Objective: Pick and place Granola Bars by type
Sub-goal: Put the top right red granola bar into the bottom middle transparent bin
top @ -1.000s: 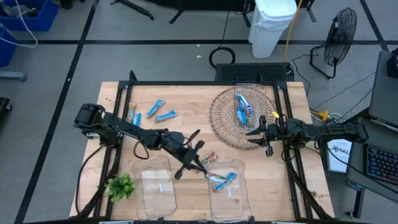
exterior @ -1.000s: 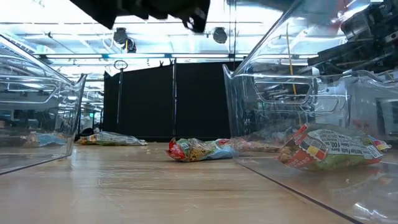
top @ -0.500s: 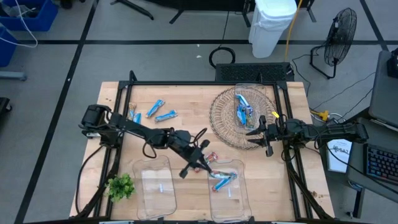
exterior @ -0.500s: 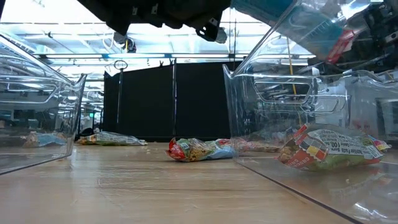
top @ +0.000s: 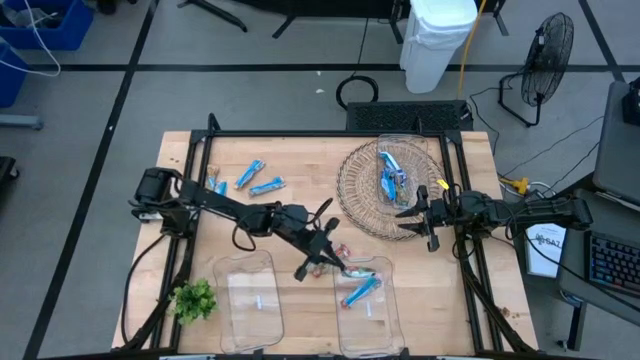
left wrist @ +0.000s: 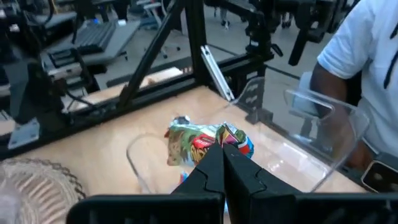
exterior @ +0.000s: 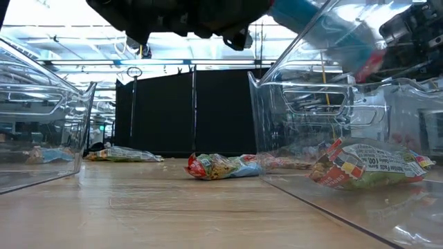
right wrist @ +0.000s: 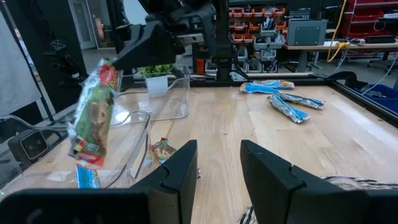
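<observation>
Left gripper: I have it low and centre in the high view, fingers clamped on a multicoloured bar.
Held bar: it hangs from the fingertips over the upper rim of the right-hand clear bin, long axis near upright in the right wrist view.
Bin contents: one blue bar lies inside, below the held one in the high view.
Key relation: as I judge it, the drop turns on the bar hanging inside the bin wall, not over the table.
Loose bar: another multicoloured bar lies on the table just outside that bin.
Right gripper: parked at the wire basket's right edge, fingers apart, empty.
</observation>
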Controlling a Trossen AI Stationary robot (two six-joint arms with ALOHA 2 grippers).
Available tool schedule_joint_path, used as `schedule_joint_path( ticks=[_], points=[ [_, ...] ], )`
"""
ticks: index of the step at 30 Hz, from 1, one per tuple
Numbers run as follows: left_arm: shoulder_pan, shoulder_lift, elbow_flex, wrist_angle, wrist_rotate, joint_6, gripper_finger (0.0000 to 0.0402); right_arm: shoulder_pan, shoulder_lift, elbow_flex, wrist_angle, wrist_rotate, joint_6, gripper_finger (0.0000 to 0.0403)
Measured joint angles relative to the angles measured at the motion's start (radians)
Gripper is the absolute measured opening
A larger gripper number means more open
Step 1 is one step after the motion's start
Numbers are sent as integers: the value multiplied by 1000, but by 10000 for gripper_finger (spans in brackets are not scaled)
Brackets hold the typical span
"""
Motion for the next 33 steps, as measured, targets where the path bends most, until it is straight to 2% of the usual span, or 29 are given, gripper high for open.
schedule_joint_path(
  ticks=[4, 19, 25, 33],
  points=[
    [-3, 11, -2, -14, 27, -7, 0, 0, 1, 0, -1, 0, 0, 114],
    [-1, 16, 0, -14, 27, -11, 3, 0, 2, 0, -1, 0, 0, 114],
    [0, 16, -1, -13, 16, -59, 7, 0, 2, 0, 0, 0, 0, 114],
    [0, 16, -1, -10, -10, -88, 54, 0, 2, 0, 0, 0, 0, 114]
  ],
)
